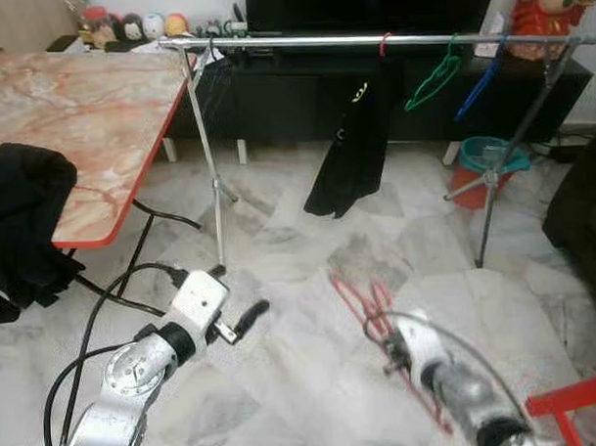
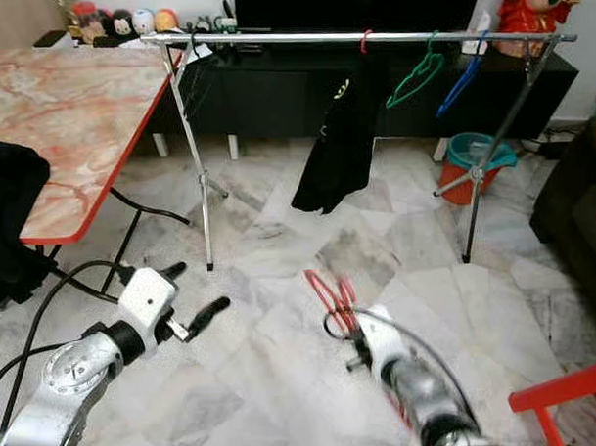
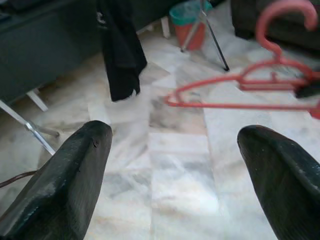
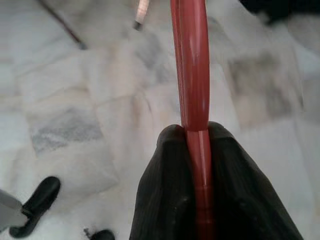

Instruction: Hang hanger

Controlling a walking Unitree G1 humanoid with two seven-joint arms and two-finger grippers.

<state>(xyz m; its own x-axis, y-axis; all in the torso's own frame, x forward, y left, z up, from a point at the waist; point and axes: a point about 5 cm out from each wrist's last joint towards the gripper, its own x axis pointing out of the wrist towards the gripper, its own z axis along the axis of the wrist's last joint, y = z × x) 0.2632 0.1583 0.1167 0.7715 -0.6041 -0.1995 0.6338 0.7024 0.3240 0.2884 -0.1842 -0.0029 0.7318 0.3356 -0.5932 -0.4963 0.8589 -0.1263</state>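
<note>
Red plastic is what the right gripper [image 4: 196,150] is holding: a red hanger [image 1: 364,304], pinched tight between its two black fingers [image 4: 160,195]. The hanger sits low, out over the white marble floor [image 1: 313,379], in front of the robot and a bit to its right. It is still well apart from the silver rail [image 1: 370,41] of the clothes rack, which runs across the room farther back. On that rail hang a black garment [image 1: 354,148], a green hanger [image 1: 432,79] and a blue hanger [image 1: 481,82]. They are all near the right half of the rail. The rack stands on thin metal legs [image 1: 210,167]. Behind one leg, on the floor, is an orange bucket [image 1: 487,167] with a teal top. The left gripper [image 3: 172,165] is held low over the floor on the robot's left side. Its two black fingers [image 3: 75,175] are spread wide apart and hold nothing. In the left wrist view the red hanger can be seen past those fingers, with its hook up. A table [image 1: 79,113] with a pink marble top and a red edge stands on the left. Some black cloth [image 1: 19,223] lies on its near corner and hangs over the edge. A long dark cabinet [image 1: 294,96] stands behind the rack. A black cable [image 1: 87,338] loops over the floor by the left arm
</note>
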